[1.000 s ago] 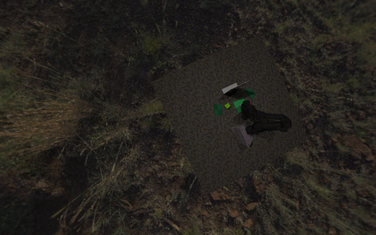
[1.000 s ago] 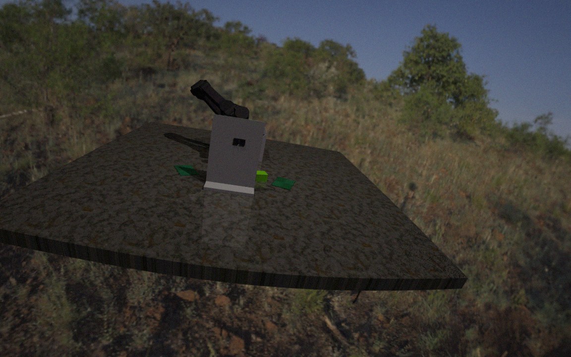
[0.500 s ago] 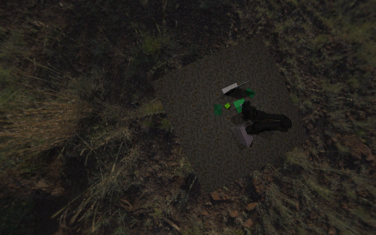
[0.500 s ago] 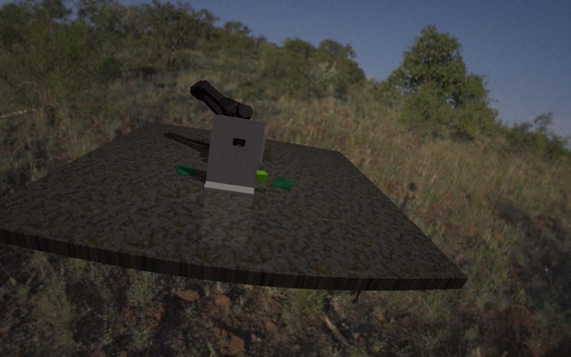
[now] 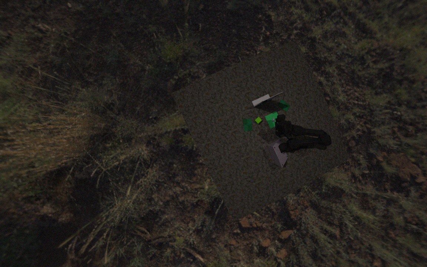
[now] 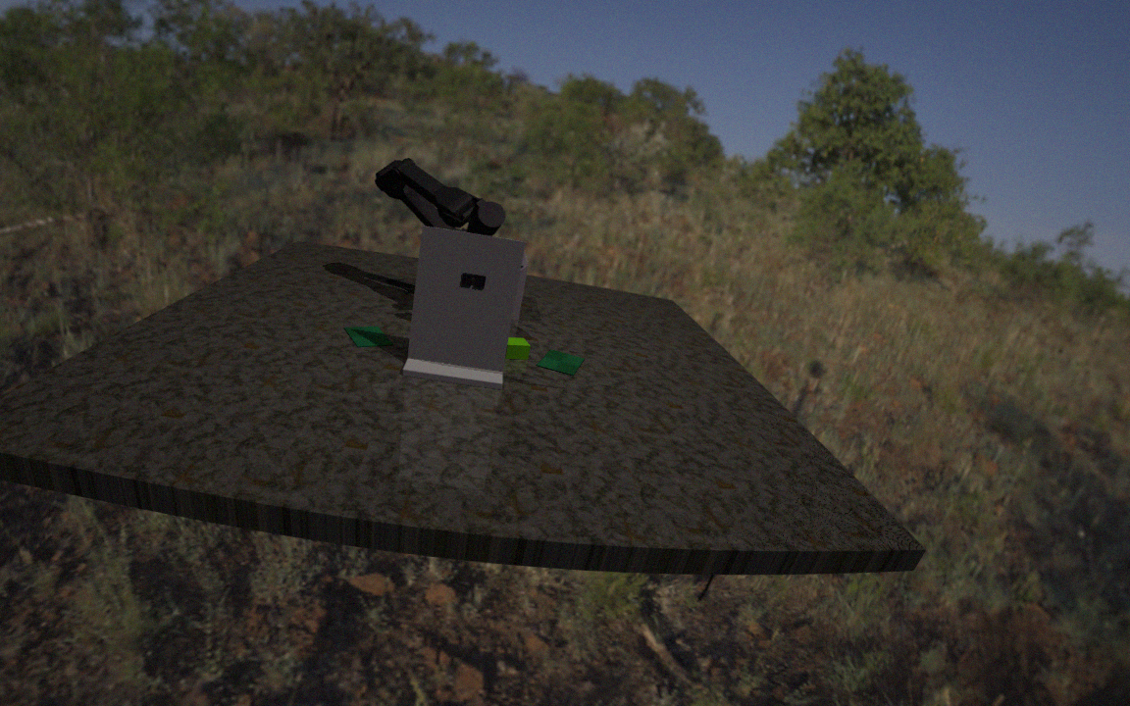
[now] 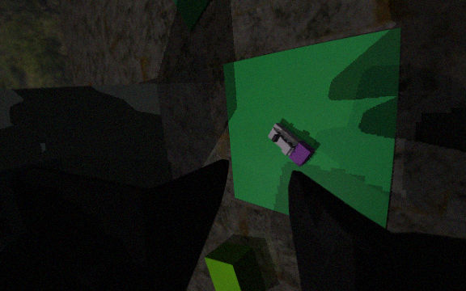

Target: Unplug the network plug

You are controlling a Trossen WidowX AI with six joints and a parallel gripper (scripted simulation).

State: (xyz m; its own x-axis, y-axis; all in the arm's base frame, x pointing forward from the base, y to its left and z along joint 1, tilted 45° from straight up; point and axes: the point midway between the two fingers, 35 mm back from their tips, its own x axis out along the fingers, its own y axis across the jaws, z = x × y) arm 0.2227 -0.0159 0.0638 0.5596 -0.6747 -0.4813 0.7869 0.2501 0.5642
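Observation:
The plug (image 7: 286,140) (image 5: 273,120), grey with a purple end, lies loose on the bright green marked square (image 7: 273,81) (image 5: 268,117), near its middle, in the wrist view. My gripper (image 7: 259,173) is open and empty. Its fingertips stand apart, and green surface shows between the plug and the nearer fingertip in the wrist view. The gripper looks to be above the table, at the square's edge. The upright panel (image 5: 261,99) (image 6: 464,325) has a dark opening (image 6: 473,280) in its face. In the exterior view the panel hides the plug, the marked square and my gripper.
A lime block (image 5: 258,120) (image 6: 517,348) (image 7: 222,271) stands beside the marked square. One darker green patch (image 5: 247,124) (image 6: 560,361) lies beyond it, another green patch (image 5: 284,105) (image 6: 368,335) near the panel. A pale purplish plate (image 5: 278,155) sits by the arm's base.

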